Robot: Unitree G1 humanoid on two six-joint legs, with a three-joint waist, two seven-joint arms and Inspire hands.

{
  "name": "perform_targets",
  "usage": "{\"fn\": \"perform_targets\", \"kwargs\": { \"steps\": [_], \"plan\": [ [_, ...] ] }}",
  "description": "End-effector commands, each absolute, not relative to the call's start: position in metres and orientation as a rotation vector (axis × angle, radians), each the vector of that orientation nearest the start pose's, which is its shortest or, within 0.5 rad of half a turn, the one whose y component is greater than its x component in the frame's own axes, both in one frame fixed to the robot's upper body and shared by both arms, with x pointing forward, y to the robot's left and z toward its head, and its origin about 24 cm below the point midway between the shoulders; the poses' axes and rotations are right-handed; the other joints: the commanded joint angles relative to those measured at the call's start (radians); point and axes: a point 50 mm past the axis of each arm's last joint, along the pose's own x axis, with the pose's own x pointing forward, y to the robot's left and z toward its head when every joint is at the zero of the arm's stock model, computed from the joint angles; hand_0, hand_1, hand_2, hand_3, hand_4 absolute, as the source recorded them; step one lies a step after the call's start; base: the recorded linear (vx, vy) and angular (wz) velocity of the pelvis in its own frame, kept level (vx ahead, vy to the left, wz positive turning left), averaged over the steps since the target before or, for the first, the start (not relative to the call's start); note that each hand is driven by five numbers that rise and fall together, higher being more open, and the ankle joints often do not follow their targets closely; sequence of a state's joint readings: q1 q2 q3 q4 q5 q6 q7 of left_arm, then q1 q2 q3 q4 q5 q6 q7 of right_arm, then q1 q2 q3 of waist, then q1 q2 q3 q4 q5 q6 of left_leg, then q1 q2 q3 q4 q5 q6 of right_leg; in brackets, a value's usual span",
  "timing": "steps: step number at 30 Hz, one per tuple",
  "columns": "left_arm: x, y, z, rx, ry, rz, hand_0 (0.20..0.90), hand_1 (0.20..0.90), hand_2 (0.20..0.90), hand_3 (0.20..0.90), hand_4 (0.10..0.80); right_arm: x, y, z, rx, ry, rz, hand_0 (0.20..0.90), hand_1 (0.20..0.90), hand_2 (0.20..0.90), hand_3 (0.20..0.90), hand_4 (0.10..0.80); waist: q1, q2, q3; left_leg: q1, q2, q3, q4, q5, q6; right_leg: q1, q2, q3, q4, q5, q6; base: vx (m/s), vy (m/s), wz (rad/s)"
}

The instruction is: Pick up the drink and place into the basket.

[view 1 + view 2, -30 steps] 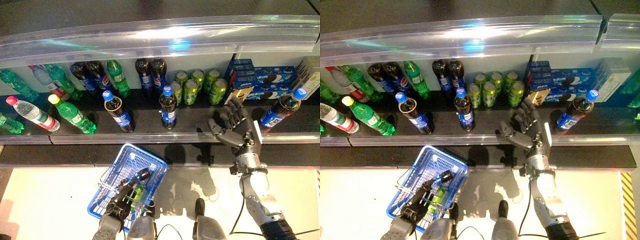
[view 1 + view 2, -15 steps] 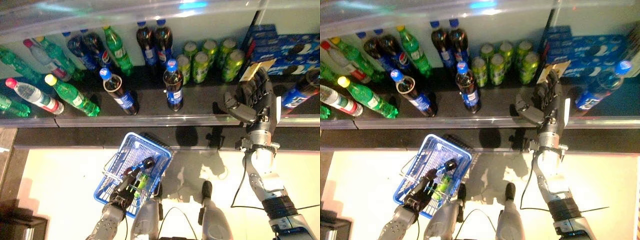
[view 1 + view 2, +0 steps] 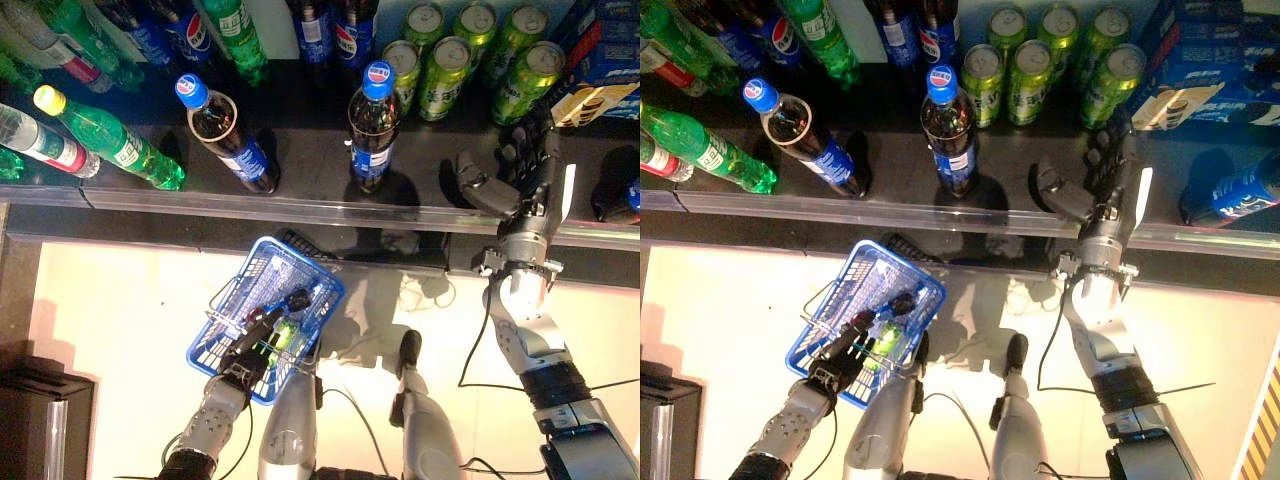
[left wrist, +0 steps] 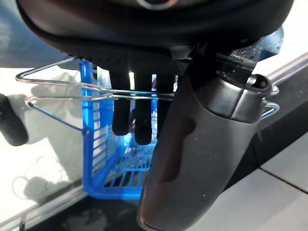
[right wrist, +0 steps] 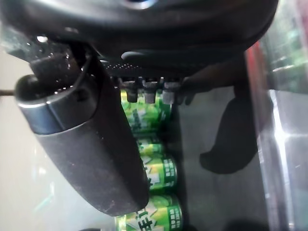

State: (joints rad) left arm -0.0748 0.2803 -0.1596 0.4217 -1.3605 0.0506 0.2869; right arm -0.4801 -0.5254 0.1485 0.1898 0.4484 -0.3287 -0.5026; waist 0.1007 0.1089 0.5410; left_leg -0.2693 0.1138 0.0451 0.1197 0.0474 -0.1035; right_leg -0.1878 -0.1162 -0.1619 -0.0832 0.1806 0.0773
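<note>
Reaching: the right hand point(image 3: 520, 178) is over the front of the dark shelf point(image 3: 300, 175), fingers straight and spread, thumb out to the side, holding nothing.
Right hand fingers: in the right wrist view the fingertips point(image 5: 144, 86) point toward the row of green cans point(image 5: 156, 173), close to the nearest one; nothing is touched.
Nearest drink: the green cans point(image 3: 470, 55) stand upright at about 11 to 12 o'clock from the right hand, near it, tops facing up, long axis vertical.
Second candidate: a cola bottle point(image 3: 373, 125) with a blue cap stands upright at about 10 o'clock from the right hand, farther off than the cans.
Third candidate: another cola bottle point(image 3: 1235, 195) stands upright on the shelf at about 3 o'clock from the right hand; only part of it shows.
Which drink is meant: I cannot tell from here.
Left hand: the left hand point(image 3: 252, 355) holds the blue basket point(image 3: 235, 305) low over the floor, fingers point(image 4: 127, 115) hooked over its wire handles point(image 4: 62, 96).
Basket contents: a small green item already lies inside; it is too small to name.
Basket from right hand: at about 8 o'clock, well apart.
Nearer arm: the right, by my judgement; the left is busy with the basket.
</note>
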Motion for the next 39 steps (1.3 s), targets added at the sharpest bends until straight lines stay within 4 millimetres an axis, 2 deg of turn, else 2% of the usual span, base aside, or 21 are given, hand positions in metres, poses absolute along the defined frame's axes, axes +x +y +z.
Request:
{"fn": "perform_targets", "kwargs": {
  "steps": [1, 8, 14, 20, 34, 39],
  "plan": [
    [0.264, 0.215, 0.019, -0.961, 0.212, 0.24, 0.3, 0.3, 0.3, 0.2, 0.1, 0.309, -0.212, 0.259, 0.023, -0.929, -0.257, 0.9, 0.9, 0.9, 0.9, 0.8, -0.011, -0.031, -0.021, -0.151, -0.015, -0.028, 0.064, 0.054, -0.023, 0.11, -0.028, 0.02, 0.055, -0.159, 0.033, -0.061, -0.057, -0.01],
    [0.276, 0.214, 0.031, -0.947, 0.183, 0.217, 0.3, 0.3, 0.3, 0.2, 0.1, 0.325, -0.21, 0.289, 0.007, -0.941, -0.282, 0.9, 0.9, 0.9, 0.9, 0.8, 0.007, -0.036, -0.021, -0.188, -0.022, -0.036, 0.05, 0.059, -0.02, 0.037, -0.029, 0.005, 0.062, -0.146, 0.032, -0.025, -0.025, 0.0],
    [0.279, 0.214, 0.034, -0.941, 0.172, 0.21, 0.3, 0.3, 0.3, 0.2, 0.1, 0.331, -0.21, 0.303, -0.016, -0.953, -0.3, 0.9, 0.9, 0.9, 0.9, 0.8, 0.016, -0.029, -0.021, -0.198, -0.03, -0.041, 0.033, 0.062, -0.013, -0.022, -0.033, -0.007, 0.088, -0.141, 0.029, -0.001, 0.0, 0.05],
    [0.283, 0.21, 0.038, -0.942, 0.163, 0.197, 0.3, 0.3, 0.3, 0.2, 0.1, 0.336, -0.199, 0.321, -0.043, -0.962, -0.268, 0.9, 0.9, 0.9, 0.9, 0.8, 0.019, -0.019, -0.021, -0.2, -0.038, -0.045, 0.02, 0.061, -0.003, -0.09, -0.036, -0.01, 0.125, -0.136, 0.029, -0.007, 0.021, 0.06],
    [0.281, 0.208, 0.033, -0.956, 0.166, 0.194, 0.3, 0.3, 0.3, 0.2, 0.1, 0.354, -0.193, 0.334, -0.09, -0.898, -0.208, 0.9, 0.9, 0.9, 0.9, 0.8, 0.036, 0.003, -0.021, -0.183, -0.055, -0.042, 0.003, 0.052, 0.02, -0.15, -0.048, -0.025, 0.185, -0.135, 0.03, 0.0, 0.008, 0.0],
    [0.281, 0.21, 0.032, -0.954, 0.171, 0.191, 0.3, 0.3, 0.3, 0.2, 0.1, 0.36, -0.197, 0.34, -0.123, -0.873, -0.207, 0.9, 0.9, 0.9, 0.9, 0.8, 0.047, 0.008, -0.021, -0.172, -0.062, -0.044, -0.003, 0.045, 0.024, -0.149, -0.055, -0.039, 0.193, -0.139, 0.032, 0.0, 0.0, 0.0]
  ]
}}
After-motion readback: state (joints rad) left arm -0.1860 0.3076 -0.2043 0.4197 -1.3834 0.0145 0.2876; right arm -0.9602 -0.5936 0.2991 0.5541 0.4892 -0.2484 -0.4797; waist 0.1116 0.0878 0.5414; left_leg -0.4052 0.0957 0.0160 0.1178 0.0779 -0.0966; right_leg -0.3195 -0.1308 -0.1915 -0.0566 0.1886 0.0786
